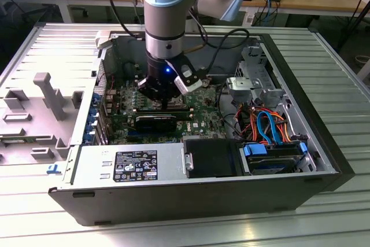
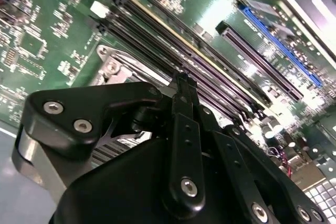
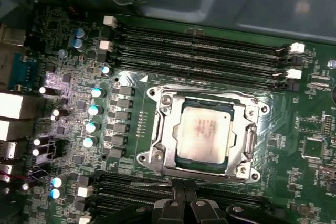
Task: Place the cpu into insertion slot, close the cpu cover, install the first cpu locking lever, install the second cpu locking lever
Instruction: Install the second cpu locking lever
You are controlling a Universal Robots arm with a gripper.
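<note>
— are its fingers (image 3: pixel 184 203) spread?
— no, pressed together, tips meeting, nothing pinched between them; the gripper (image 3: pixel 181 184) hangs at the bottom centre of the first wrist view.
— and the cpu (image 3: pixel 205 132)?
— mid-frame just above the tips, lying in the insertion slot (image 3: pixel 157 124), the cpu cover (image 3: pixel 169 142) framing it.

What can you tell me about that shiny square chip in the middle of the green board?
The cpu is a small flat square with a silvery-tan metal face bearing faint print. In the first wrist view it lies flat in the insertion slot, and the cpu cover, a thin silvery frame, lies closed around its edges, leaving the face showing through the cut-out. Long black memory slots run along two opposite sides of the socket. The gripper hangs just beside the socket, not touching the chip.
</note>
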